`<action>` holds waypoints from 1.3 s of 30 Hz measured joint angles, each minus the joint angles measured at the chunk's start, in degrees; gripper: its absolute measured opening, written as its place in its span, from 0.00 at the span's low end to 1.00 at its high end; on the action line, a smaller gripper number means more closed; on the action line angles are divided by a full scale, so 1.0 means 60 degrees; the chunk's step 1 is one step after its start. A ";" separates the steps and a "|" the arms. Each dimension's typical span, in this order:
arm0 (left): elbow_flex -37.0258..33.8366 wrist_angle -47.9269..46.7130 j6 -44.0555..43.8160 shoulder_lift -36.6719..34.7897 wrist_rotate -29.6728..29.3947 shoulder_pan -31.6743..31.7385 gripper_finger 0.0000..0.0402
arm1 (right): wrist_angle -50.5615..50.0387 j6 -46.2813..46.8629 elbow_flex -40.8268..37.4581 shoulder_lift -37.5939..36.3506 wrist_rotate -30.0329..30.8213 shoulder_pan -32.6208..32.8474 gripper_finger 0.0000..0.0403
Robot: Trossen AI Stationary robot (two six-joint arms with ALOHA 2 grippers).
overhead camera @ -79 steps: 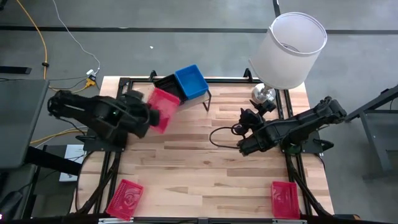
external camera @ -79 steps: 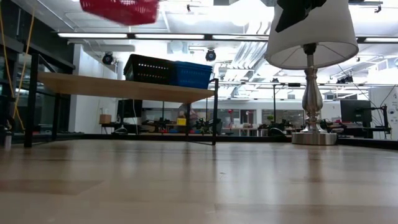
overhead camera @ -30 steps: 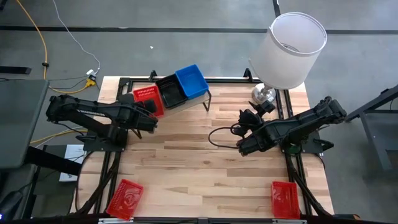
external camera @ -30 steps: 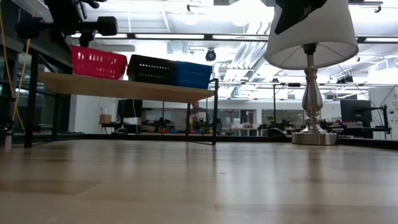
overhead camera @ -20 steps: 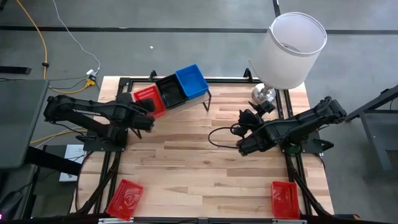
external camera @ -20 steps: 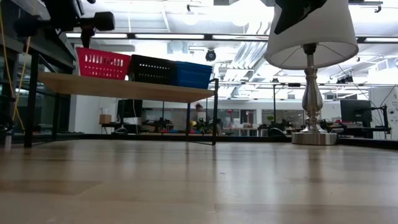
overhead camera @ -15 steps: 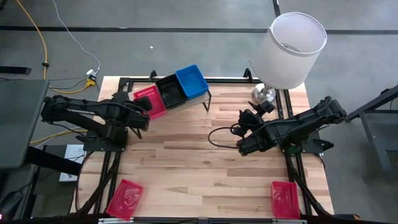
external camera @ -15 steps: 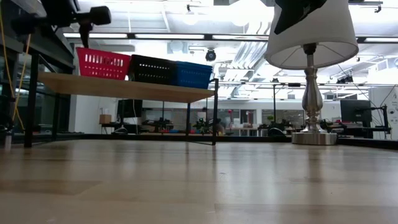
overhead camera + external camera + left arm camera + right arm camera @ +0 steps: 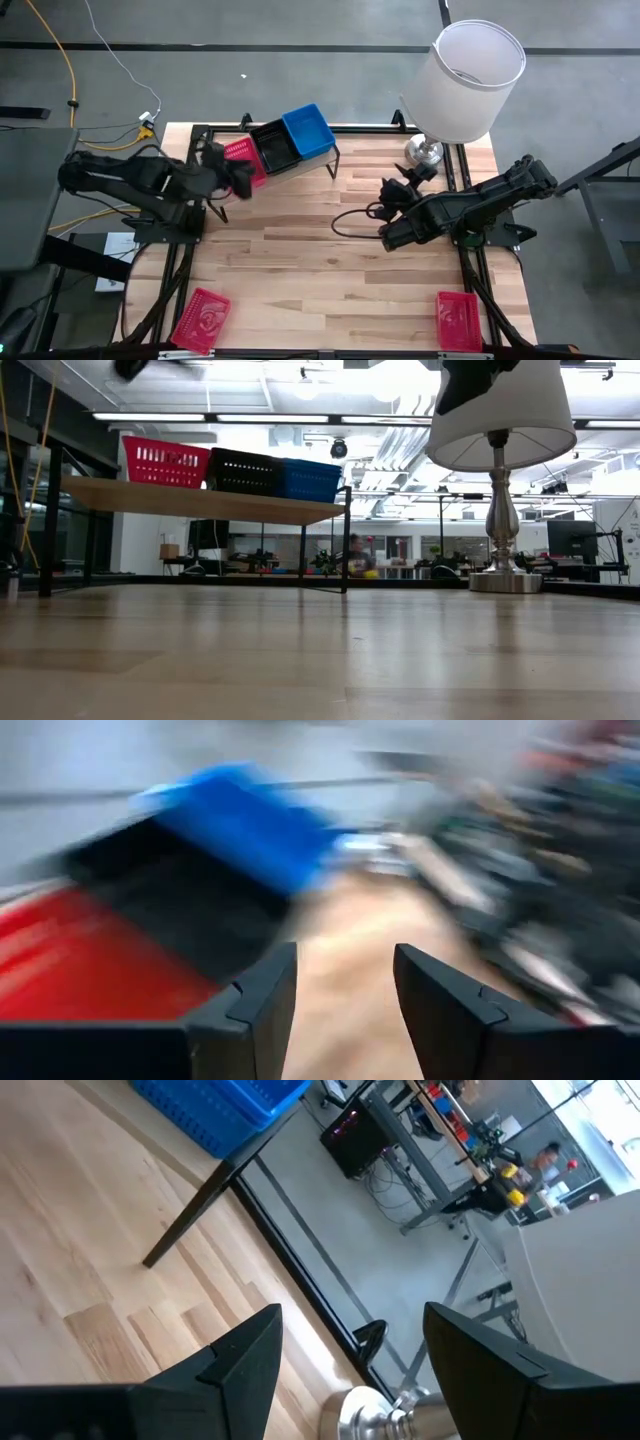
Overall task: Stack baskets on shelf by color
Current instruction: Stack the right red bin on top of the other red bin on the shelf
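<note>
Three baskets in a row on the shelf, two red ones left on the table.

On the shelf at the table's far edge sit a red basket, a black basket and a blue basket, side by side. The left end effector hangs just in front of the red one, partly hiding it from above; its fingers stand apart, empty, in a blurred wrist view. The right end effector waits just in front of the lamp's base, fingers wide. Two more red baskets lie at the near left corner and near right corner.
</note>
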 joint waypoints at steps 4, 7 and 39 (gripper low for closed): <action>0.0005 0.3189 0.3918 0.0234 0.2424 -0.1358 0.40 | 0.0070 -0.0225 0.0000 0.0000 -0.0048 0.0029 0.57; 0.0004 0.4404 0.5815 0.0811 0.3123 -0.2500 0.40 | 0.0066 -0.0228 0.0000 0.0000 -0.0303 0.0029 0.57; -0.6423 1.3395 0.7933 0.0757 0.5421 -0.2680 0.23 | 0.4775 0.1576 -0.4726 -0.3232 -0.5533 0.2017 0.57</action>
